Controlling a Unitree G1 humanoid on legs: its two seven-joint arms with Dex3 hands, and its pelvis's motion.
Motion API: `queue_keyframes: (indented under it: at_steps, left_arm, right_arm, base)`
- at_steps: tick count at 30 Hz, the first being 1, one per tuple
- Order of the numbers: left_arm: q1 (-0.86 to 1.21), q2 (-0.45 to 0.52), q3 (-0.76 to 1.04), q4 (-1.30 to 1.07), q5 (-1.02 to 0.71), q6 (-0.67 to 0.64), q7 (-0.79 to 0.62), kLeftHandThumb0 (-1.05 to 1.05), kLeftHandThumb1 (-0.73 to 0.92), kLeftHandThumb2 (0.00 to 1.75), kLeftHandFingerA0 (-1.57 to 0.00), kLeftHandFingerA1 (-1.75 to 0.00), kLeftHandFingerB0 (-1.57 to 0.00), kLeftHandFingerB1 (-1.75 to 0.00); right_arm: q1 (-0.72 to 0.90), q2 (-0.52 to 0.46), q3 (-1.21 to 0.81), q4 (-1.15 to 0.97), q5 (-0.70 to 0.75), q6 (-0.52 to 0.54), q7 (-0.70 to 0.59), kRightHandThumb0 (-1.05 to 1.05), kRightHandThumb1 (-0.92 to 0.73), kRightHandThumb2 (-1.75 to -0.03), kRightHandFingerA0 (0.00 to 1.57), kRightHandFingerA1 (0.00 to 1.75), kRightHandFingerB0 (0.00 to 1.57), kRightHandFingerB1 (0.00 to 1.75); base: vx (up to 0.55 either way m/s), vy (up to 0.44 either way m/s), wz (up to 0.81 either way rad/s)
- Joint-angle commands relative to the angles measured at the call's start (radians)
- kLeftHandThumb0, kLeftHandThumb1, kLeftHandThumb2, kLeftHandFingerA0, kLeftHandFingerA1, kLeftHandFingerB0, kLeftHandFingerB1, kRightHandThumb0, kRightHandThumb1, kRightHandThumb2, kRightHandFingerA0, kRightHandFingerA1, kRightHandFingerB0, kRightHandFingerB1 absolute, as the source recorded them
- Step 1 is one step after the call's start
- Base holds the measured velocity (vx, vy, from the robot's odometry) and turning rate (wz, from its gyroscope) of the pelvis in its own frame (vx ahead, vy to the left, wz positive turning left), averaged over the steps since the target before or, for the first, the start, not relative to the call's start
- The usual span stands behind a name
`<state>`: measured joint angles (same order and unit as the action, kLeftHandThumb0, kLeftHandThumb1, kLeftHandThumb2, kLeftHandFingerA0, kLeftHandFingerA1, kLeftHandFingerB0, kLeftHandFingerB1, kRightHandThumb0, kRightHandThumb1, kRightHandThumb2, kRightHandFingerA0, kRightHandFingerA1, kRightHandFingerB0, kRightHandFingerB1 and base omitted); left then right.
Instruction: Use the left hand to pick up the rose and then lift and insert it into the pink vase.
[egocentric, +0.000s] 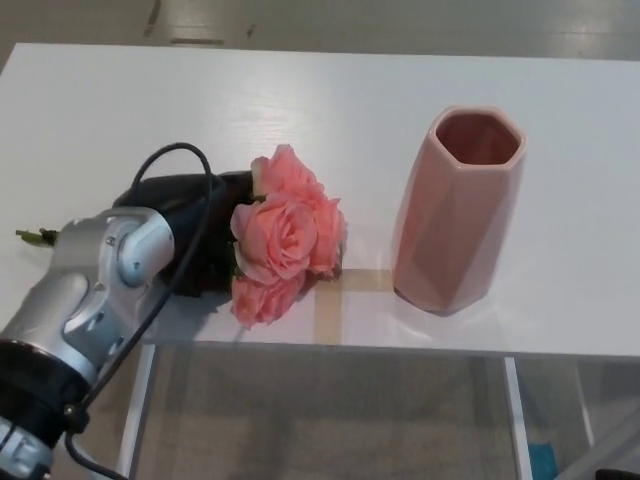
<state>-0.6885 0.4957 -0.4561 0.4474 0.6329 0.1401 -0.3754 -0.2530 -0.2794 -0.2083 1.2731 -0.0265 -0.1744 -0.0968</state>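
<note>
Left hand (205, 235) is open over the rose (285, 235) stems near the counter's (330, 100) front edge, peachy-pink blooms bunched together.

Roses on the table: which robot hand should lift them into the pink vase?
The left hand. It already lies over the stems of the roses, just left of the pink vase. The right hand is not in view.

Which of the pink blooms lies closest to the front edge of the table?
The lowest bloom of the rose bunch, under the large middle one; the third lies farthest back.
</note>
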Motion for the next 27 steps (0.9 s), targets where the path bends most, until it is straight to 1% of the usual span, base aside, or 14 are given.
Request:
queue_keyframes:
  at_steps: [1,2,3,4,6,9,10,11,12,17,19,25,26,27]
  left_arm:
    - [-0.025,-0.015,-0.033,0.039,0.051,0.039,-0.024,-0.28,0.62,0.59,-0.74,-0.57,-0.25,-0.3]
    - [-0.027,-0.017,-0.07,0.054,0.096,0.061,-0.029,-0.25,0.68,0.6,-0.74,-1.54,-0.61,-0.44]
    - [-0.026,-0.02,-0.107,0.08,0.139,0.077,-0.017,-0.26,0.71,0.58,-0.71,-1.67,-0.61,-0.43]
    - [-0.027,-0.02,-0.12,0.09,0.148,0.082,-0.01,-0.26,0.71,0.58,-0.71,-1.67,-0.61,-0.43]
    - [-0.024,-0.028,-0.152,0.133,0.172,0.085,0.027,-0.21,0.7,0.63,-0.76,-1.42,-0.54,-0.43]
    - [-0.021,-0.022,-0.156,0.151,0.157,0.043,0.052,-0.21,0.7,0.62,-0.75,-1.31,-0.58,-0.43]
    - [-0.022,-0.022,-0.154,0.152,0.151,0.038,0.051,-0.21,0.71,0.61,-0.8,-1.15,-0.59,-0.43]
    - [-0.022,-0.022,-0.15,0.151,0.144,0.035,0.048,-0.21,0.71,0.61,-0.8,-1.15,-0.59,-0.43]
    - [-0.023,-0.024,-0.143,0.149,0.135,0.039,0.042,-0.21,0.71,0.61,-0.84,-1.01,-0.6,-0.42]
    - [-0.025,-0.028,-0.128,0.147,0.126,0.026,0.055,-0.21,0.71,0.61,-0.8,-1.1,-0.58,-0.42]
    - [-0.023,-0.022,-0.105,0.116,0.112,0.022,0.062,-0.21,0.71,0.61,-0.76,-1.22,-0.54,-0.41]
    - [-0.016,-0.011,-0.006,0.041,0.066,-0.02,0.118,-0.22,0.7,0.62,-0.72,-1.3,-0.5,-0.4]
    - [-0.015,-0.004,0.022,0.014,0.056,-0.04,0.145,-0.22,0.7,0.62,-0.69,-1.39,-0.58,-0.42]
    - [-0.014,0.003,0.051,-0.013,0.048,-0.063,0.18,-0.22,0.7,0.62,-0.69,-1.39,-0.58,-0.42]
  right_arm:
    - [0.001,-0.008,-0.006,0.005,0.012,0.013,0.009,-0.28,-0.49,-0.67,0.69,0.58,0.57,0.53]
    - [0.002,-0.008,-0.005,0.005,0.011,0.014,0.009,-0.21,-0.54,-0.55,0.72,0.52,0.58,0.45]
    - [0.001,-0.007,-0.004,0.005,0.01,0.016,0.01,-0.22,-0.54,-0.55,0.72,0.52,0.58,0.46]
    - [0.0,-0.007,-0.003,0.005,0.009,0.016,0.01,-0.22,-0.54,-0.55,0.72,0.52,0.58,0.46]
    - [-0.002,-0.006,-0.006,0.005,0.013,0.018,0.013,-0.22,-0.54,-0.55,0.73,0.52,0.6,0.46]
    - [-0.003,-0.007,-0.01,0.001,0.017,0.018,0.014,-0.22,-0.54,-0.55,0.73,0.52,0.61,0.47]
    - [-0.003,-0.007,-0.011,0.001,0.017,0.018,0.014,-0.22,-0.54,-0.56,0.73,0.52,0.61,0.47]
    - [-0.004,-0.006,-0.012,0.001,0.017,0.018,0.014,-0.22,-0.54,-0.56,0.73,0.52,0.61,0.47]
    - [-0.006,-0.006,-0.016,0.002,0.02,0.016,0.016,-0.22,-0.54,-0.55,0.72,0.52,0.62,0.47]
    - [-0.003,-0.005,-0.019,-0.001,0.021,0.013,0.019,-0.23,-0.53,-0.55,0.71,0.52,0.62,0.48]
    - [-0.004,-0.004,-0.015,0.0,0.017,0.015,0.021,-0.23,-0.53,-0.55,0.71,0.52,0.62,0.47]
    - [-0.001,-0.008,-0.009,-0.002,0.011,0.011,0.025,-0.25,-0.54,-0.54,0.72,0.51,0.64,0.47]
    - [0.0,-0.008,-0.007,-0.002,0.01,0.011,0.024,-0.24,-0.53,-0.55,0.72,0.51,0.64,0.47]
    - [-0.001,-0.008,-0.005,-0.002,0.009,0.012,0.023,-0.24,-0.53,-0.55,0.72,0.51,0.64,0.47]
  base:
    - [0.0,0.0,0.0]
    - [0.0,0.0,0.0]
    - [0.0,0.0,0.0]
    - [0.0,0.0,0.0]
    - [0.0,0.0,0.0]
    - [0.0,0.0,0.0]
    - [0.0,0.0,0.0]
    - [0.0,0.0,0.0]
    - [0.0,0.0,0.0]
    - [0.0,0.0,0.0]
    - [0.0,0.0,0.0]
    - [0.0,0.0,0.0]
    - [0.0,0.0,0.0]
    - [0.0,0.0,0.0]
